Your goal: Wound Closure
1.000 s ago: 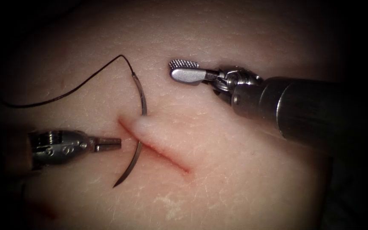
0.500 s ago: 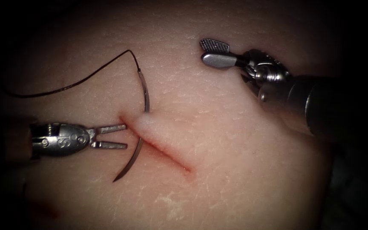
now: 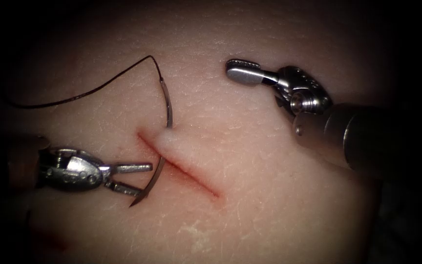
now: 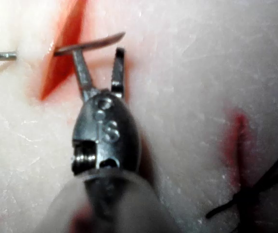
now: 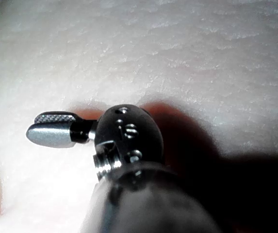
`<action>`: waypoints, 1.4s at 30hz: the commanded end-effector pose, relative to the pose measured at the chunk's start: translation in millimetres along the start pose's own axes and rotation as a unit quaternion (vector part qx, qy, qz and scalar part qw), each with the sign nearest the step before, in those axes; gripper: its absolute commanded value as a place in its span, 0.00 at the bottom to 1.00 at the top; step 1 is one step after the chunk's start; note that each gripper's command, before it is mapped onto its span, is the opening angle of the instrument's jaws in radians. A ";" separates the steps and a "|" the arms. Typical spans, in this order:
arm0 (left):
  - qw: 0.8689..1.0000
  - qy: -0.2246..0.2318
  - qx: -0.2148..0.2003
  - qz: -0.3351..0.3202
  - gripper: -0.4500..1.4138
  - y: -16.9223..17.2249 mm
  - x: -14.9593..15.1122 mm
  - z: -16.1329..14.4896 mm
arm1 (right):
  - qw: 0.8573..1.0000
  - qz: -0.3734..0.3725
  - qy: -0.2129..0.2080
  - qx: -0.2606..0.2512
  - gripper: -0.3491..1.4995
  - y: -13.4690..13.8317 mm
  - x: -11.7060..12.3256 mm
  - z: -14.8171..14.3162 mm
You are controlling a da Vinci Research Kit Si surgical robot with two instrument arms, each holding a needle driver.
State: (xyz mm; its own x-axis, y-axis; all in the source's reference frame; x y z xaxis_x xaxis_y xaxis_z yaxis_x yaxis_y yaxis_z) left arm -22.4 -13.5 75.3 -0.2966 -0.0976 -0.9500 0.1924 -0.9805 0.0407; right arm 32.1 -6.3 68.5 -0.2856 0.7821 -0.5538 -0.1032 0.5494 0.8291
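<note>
Straddling the pointed end of the curved steel needle [image 3: 164,132], the left arm's small silver needle driver [image 3: 141,180] has its two thin jaws spread apart, one above and one below the emerging shaft, and grips nothing. The needle passes through the pale, finely creased tissue [image 3: 250,195] at the upper-left end of the slanting red cut [image 3: 181,168]: its swaged rear part stands out of the skin on the cut's right lip, above the left tool's jaws, and its sharp forward part comes out on the cut's left side, lying between those open jaws with the tip just past the lower one. In the left wrist view the same tool [image 4: 100,56] shows its jaws parted, with the needle's tip section [image 4: 90,43] lying across their ends beside the red cut [image 4: 61,53]. The thin black thread [image 3: 84,95] runs from the needle's rear end in an arc away to the far side of the left tool. The right arm's broad silver needle driver [image 3: 235,70] hovers well apart from the needle, on the cut's right side, jaws nearly together and holding nothing; the right wrist view shows it [image 5: 49,127] above bare tissue [image 5: 187,53].
</note>
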 end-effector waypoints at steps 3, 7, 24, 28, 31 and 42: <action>1.000 0.021 0.002 0.005 0.47 0.4 0.2 0.9 | 1.000 -0.003 0.000 0.001 0.21 0.6 -1.8 0.8; 0.999 0.038 0.010 0.010 0.48 0.0 1.2 0.9 | 1.000 -0.007 0.000 0.001 0.21 0.6 -2.4 0.9; 0.999 0.044 0.026 0.011 0.38 -1.4 0.9 1.4 | 1.000 -0.003 -0.005 0.003 0.12 -0.4 -2.5 0.7; 0.999 0.046 0.025 0.011 0.34 -1.9 0.6 1.5 | 1.000 0.000 -0.005 0.008 0.12 -1.1 -2.2 0.9; 0.999 0.045 0.027 0.011 0.26 -2.1 0.5 1.7 | 1.000 0.005 -0.005 0.013 0.12 -1.6 -2.1 1.0; 0.989 0.110 -0.024 -0.101 0.00 -2.8 2.2 0.7 | 0.997 -0.065 -0.025 0.032 0.18 -1.9 -1.8 1.2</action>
State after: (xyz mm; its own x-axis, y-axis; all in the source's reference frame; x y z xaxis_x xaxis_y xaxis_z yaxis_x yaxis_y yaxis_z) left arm -23.7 -10.2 72.2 -0.1197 0.1849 -0.9754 0.2014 -0.9576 -0.2062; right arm 33.2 -8.0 67.0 -0.2159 0.7143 -0.6657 -0.0729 0.6681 0.7405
